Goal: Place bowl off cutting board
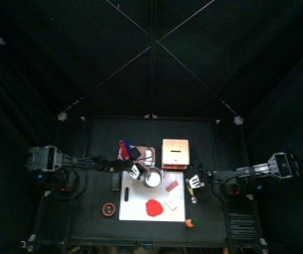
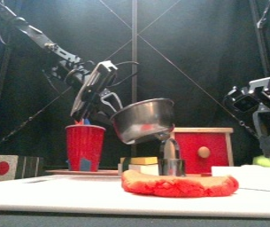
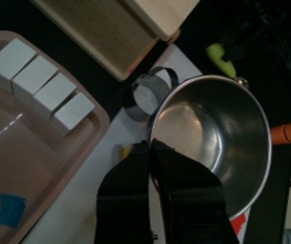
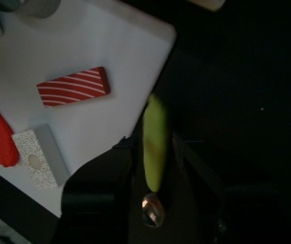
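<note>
Red crinkled disc (image 2: 179, 184) lies nearest, on the cutting board (image 2: 66, 184). Behind it, the left tool (image 3: 158, 164) is clamped on the rim of the bowl (image 2: 143, 119), held tilted above the board. Best carried sideways past the board's edge, lowered level, then released. Right tool (image 4: 144, 181) hangs unclenched, empty.

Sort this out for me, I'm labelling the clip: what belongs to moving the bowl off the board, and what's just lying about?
Job: bowl, tilted in the left gripper; white cutting board.

Lying about: red cup, red disc, red-striped block, yellow-green stick, wooden box.
</note>
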